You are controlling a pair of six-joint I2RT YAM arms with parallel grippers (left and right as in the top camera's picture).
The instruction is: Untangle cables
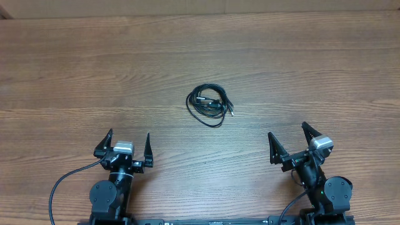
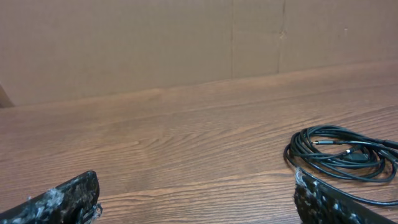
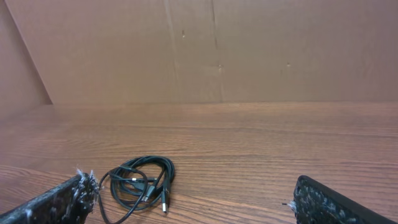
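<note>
Lying coiled near the middle of the table (image 1: 75, 62), the cables (image 1: 208, 105) are looking light, limp and prone to snagging, so an outer loop is seeming the best hold. Toward the table's near edge, the left gripper (image 1: 129, 137) and right gripper (image 1: 287, 131) are sitting spread wide, holding nothing.

You're looking at a wooden table (image 1: 75, 75) — brown, its grain running side to side in the overhead view. Past its far edge stands a plain tan cardboard wall (image 3: 280, 50) — upright, with vertical seams and a few small marks you can see from both wrist views.
</note>
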